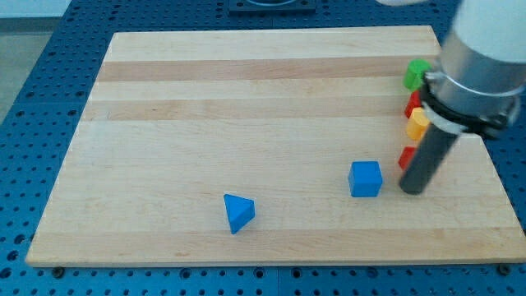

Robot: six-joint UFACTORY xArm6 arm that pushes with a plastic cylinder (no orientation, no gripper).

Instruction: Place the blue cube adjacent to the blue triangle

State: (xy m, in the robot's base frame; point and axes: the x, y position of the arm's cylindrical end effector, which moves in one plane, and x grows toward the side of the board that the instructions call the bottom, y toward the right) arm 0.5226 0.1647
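The blue cube (366,178) sits on the wooden board (246,99) at the lower right of centre. The blue triangle (238,212) lies to its lower left, well apart from it, near the board's bottom edge. My tip (412,189) is on the board just to the right of the blue cube, with a small gap between them. The dark rod rises up and to the right into the grey arm body.
Along the board's right side a green block (417,73), a red block (412,103), a yellow block (417,123) and another red block (406,157) stand in a column, partly hidden by the arm. Blue perforated table surrounds the board.
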